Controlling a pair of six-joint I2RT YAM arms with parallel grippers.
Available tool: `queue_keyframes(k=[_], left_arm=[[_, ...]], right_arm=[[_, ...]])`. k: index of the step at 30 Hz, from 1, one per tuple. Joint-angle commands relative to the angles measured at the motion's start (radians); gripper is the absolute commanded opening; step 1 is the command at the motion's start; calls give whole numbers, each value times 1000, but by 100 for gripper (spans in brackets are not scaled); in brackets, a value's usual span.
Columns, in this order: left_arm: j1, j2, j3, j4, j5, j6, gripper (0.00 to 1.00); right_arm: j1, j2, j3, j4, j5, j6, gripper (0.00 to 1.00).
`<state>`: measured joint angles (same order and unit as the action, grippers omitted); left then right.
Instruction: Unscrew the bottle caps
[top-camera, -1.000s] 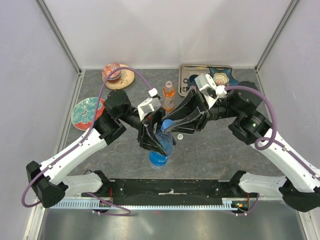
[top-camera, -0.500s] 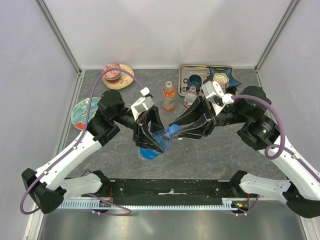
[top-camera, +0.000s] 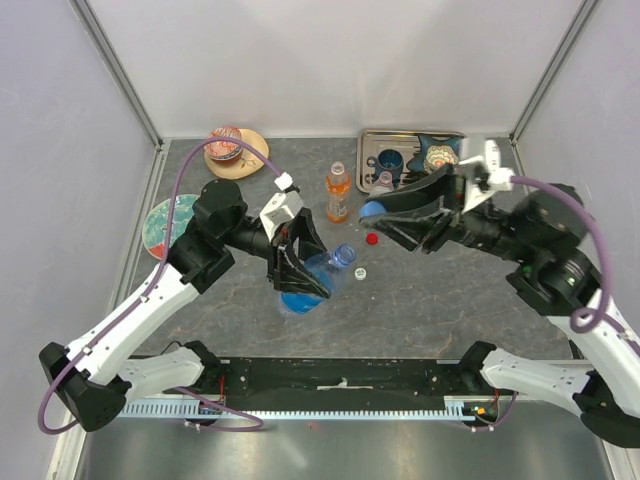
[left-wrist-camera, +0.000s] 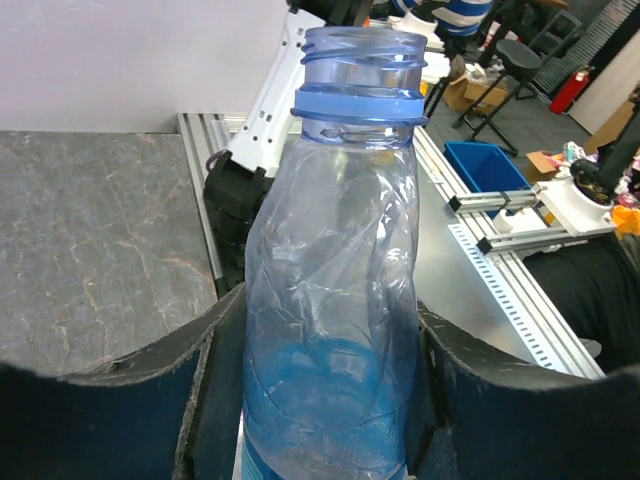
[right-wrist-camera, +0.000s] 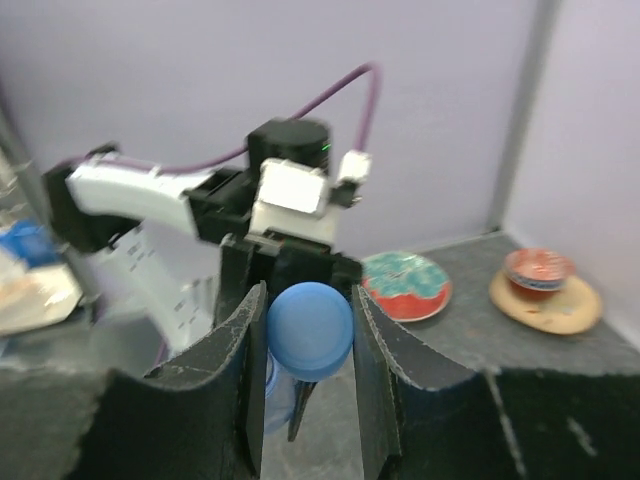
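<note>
The grey, stone-patterned table (top-camera: 450, 290) carries a small clear plastic bottle of orange liquid (top-camera: 338, 200) standing at 12 o'clock and a rectangular metal tray (top-camera: 412, 132) at 1 o'clock. A tan round wooden saucer (top-camera: 255, 156) sits at 11 o'clock and a round teal-and-red patterned plate (top-camera: 160, 225) at 9 o'clock. Near the middle lies a tiny red plastic cap (top-camera: 372, 239), with a tiny white plastic cap (top-camera: 360, 272) close by at its 6 o'clock, the two apart.

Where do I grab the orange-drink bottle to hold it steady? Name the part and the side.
Grip the orange-drink bottle around its lower body, jaws level, coming from its left. It stands upright, and that side looks open, while the clear bottle and tray crowd its right.
</note>
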<state>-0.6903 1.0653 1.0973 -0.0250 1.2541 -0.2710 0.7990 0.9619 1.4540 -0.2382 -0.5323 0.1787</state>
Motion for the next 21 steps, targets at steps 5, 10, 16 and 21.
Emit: queue_keyframes(k=[5, 10, 16, 21], left_arm=[[3, -93, -2, -119, -344, 141, 60], [3, -278, -128, -50, -737, 138, 60], [3, -401, -212, -59, -938, 131, 61], [3, -516, -263, -62, -1039, 128, 61]], right_arm=[[-3, -83, -146, -105, 687, 42, 0], [-3, -94, -469, -81, 746, 148, 0], [0, -28, -786, 138, 658, 275, 0], [35, 138, -827, 272, 649, 301, 0]])
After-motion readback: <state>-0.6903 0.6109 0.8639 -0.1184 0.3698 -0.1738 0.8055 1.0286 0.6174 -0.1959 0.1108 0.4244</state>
